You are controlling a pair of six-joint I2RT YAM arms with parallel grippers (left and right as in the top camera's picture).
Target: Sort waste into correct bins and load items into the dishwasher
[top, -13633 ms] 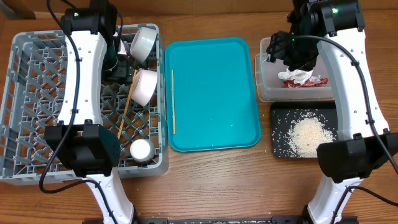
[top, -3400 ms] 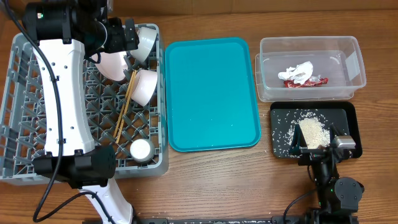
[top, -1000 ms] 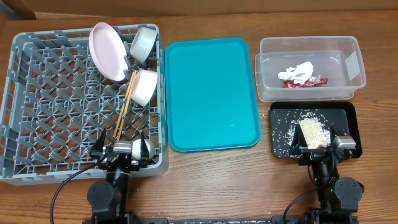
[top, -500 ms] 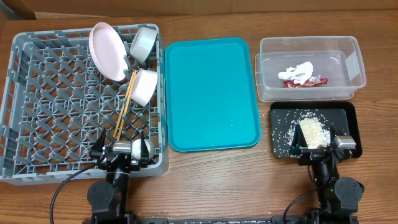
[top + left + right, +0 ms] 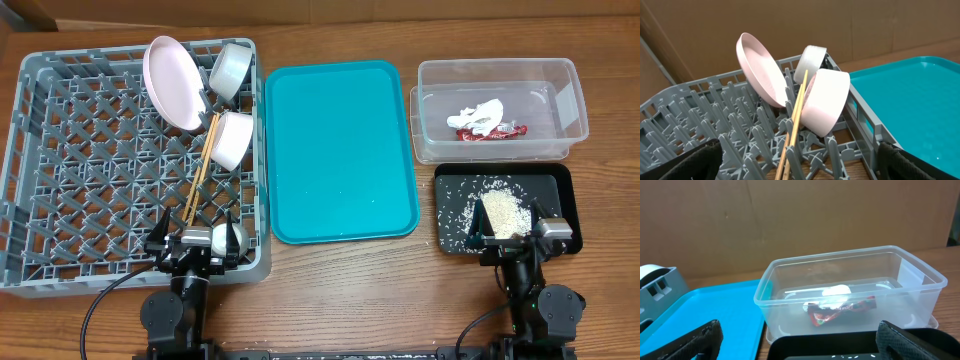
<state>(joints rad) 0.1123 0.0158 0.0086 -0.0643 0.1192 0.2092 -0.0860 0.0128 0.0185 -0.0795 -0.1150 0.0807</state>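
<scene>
The grey dish rack [image 5: 90, 160] holds the pink plate [image 5: 175, 82] on edge, two white bowls [image 5: 230, 68] [image 5: 232, 138] and the chopsticks [image 5: 200, 175]. The left wrist view shows the plate [image 5: 760, 70], bowls [image 5: 810, 62] [image 5: 827, 102] and chopsticks [image 5: 795, 120]. The clear tub [image 5: 570, 105] holds the red wrapper [image 5: 490, 131] and white tissue [image 5: 478, 113], also in the right wrist view [image 5: 840, 311] [image 5: 836, 292]. The black tray [image 5: 555, 180] holds rice [image 5: 500, 212]. My left gripper [image 5: 198, 242] is open and empty at the rack's front edge. My right gripper [image 5: 512, 233] is open and empty over the black tray's front.
The large teal tray [image 5: 340, 150] lies between the rack and the bins, with a few tiny specks on it. A small white round cup [image 5: 225, 238] sits in the rack's front right corner, by my left gripper. Both arms are folded at the table's front edge.
The left arm has pulled back from the rack's far end, leaving the plate leaning there. The chopstick once on the teal tray is now in the rack. Nothing has moved in the last second.
</scene>
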